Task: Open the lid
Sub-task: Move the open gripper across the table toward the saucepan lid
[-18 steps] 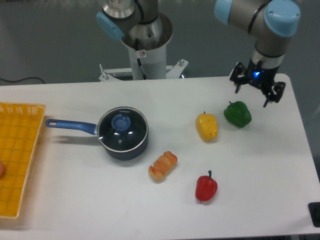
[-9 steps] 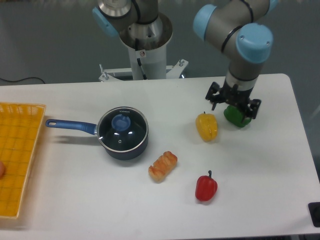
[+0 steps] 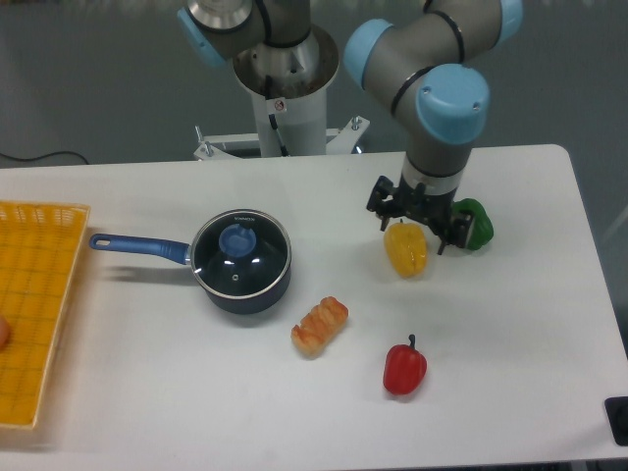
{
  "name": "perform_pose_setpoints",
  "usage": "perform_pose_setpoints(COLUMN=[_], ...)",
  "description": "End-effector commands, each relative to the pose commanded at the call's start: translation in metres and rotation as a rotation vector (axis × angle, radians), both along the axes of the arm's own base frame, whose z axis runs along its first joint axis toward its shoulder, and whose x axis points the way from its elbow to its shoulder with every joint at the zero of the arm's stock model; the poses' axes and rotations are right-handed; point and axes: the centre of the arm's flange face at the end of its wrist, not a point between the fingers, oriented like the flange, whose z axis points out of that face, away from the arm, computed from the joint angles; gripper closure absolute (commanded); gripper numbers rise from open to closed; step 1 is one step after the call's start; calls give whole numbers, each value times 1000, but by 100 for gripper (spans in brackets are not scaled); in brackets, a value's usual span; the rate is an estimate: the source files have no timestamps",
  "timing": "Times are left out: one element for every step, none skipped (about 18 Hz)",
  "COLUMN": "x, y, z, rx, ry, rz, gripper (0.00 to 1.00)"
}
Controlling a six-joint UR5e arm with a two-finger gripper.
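White worktop (image 3: 147, 383) carries our saucepan (image 3: 241, 263), the lid (image 3: 240, 253) seated on it. Well right of the saucepan, our gripper (image 3: 420, 218) hangs spread, empty, over the yellow pepper (image 3: 405, 249).

A white bench (image 3: 147, 392) with a rounded far-right corner fills most of the view, its top smooth and evenly lit (soft, faint shadows only). Behind it lies a plain grey-green floor (image 3: 88, 88), dull and unmarked. A thin black cable (image 3: 39, 157) trails over that floor at the far left, just past the bench's back edge. At the bench's near right edge a small dark object (image 3: 618, 420) is cut off by the frame; what it is cannot be told.
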Motion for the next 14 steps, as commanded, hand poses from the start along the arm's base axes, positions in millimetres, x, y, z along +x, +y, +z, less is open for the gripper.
perform_pose_setpoints(x=[7,13,18,21,24,28,32,35,39,43,49,56,62,66], y=[6,10,12,12,11,9,9,10,11,15,20,24,29,32], z=[-2,-3,-7,-11,-16,-21,-20,-21,-22,-23,-25,-27,-27,-28], rx=[-3,-3,-8,-14,-21,-27,-28,-28,-29,-28,-32,-36,-36,-38], ry=[-1,-4,-12,-20,-29,-38,-38,-40,-43,-46,-49,-50,-51,-52], rz=[18,28,37,48,61,69,75,89,100,111,120,134,144,146], gripper=[0,0,0,0,0,0,0,0,0,0,0,0,0,0])
